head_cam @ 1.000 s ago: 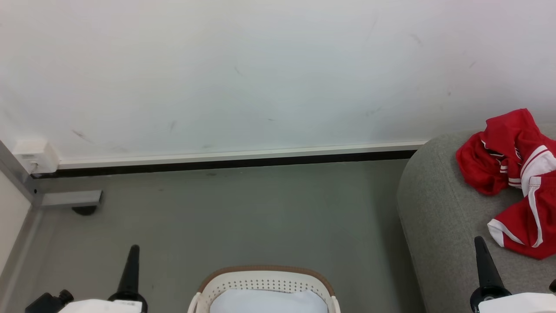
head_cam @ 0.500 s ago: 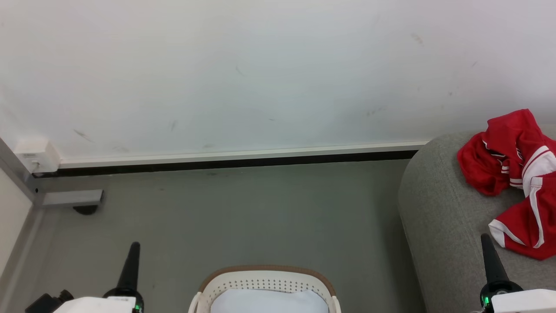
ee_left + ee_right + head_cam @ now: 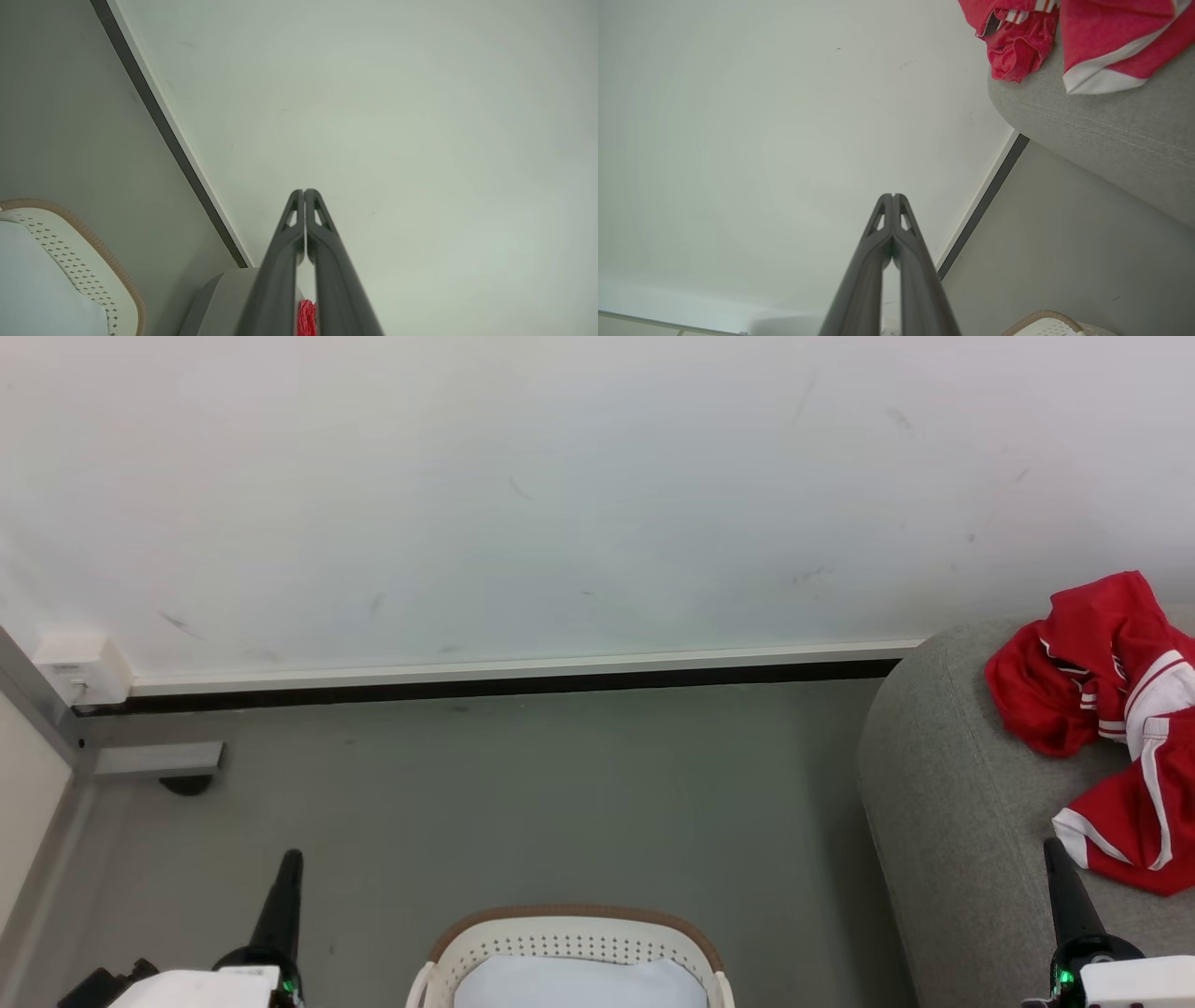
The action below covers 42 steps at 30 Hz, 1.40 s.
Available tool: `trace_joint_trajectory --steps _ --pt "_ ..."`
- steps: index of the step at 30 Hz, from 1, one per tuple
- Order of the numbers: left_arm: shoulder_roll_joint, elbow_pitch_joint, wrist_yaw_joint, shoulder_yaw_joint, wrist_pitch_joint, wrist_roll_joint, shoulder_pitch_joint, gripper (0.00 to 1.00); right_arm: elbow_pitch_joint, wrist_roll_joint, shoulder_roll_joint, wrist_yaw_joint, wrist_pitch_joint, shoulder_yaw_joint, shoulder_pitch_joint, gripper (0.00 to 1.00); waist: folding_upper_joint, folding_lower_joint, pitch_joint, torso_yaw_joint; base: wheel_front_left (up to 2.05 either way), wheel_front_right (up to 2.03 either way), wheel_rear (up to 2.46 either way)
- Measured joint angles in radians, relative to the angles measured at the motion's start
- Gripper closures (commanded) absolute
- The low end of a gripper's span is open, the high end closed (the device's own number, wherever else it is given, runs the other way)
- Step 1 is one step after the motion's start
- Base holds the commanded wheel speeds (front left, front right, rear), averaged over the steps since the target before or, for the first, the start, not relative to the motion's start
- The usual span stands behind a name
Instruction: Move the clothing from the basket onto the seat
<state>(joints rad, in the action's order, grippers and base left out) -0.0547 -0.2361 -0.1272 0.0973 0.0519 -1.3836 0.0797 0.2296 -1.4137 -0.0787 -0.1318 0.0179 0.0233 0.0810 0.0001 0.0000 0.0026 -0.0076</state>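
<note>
Red clothing (image 3: 1064, 700) piled on the grey seat (image 3: 943, 821) at the right, white basket (image 3: 571, 933) set on the floor (image 3: 560, 803) in front, left tool (image 3: 291, 859) and right tool (image 3: 1053, 847) both pressed together, nothing pinched by either one.

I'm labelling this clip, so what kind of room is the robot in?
Probably a plain indoor room staged as a living space: a grey couch with red clothing, a laundry basket on the floor, bare white wall.
</note>
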Motion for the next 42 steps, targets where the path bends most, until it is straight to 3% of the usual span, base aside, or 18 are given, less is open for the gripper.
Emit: trace_joint_trajectory --steps 31,42 --pt "0.005 -0.009 -0.001 0.015 0.058 -0.21 0.023 1.0 0.011 -0.21 0.005 0.0 0.062 0.051 0.019 1.0 0.0 0.0 0.0 0.007 0.0 0.0 0.0" --pt "0.006 -0.01 -0.002 0.016 0.062 -0.222 0.025 1.0 0.012 -0.223 0.007 0.0 0.07 0.058 0.019 1.0 0.0 0.0 0.001 0.008 0.0 0.0 0.0"
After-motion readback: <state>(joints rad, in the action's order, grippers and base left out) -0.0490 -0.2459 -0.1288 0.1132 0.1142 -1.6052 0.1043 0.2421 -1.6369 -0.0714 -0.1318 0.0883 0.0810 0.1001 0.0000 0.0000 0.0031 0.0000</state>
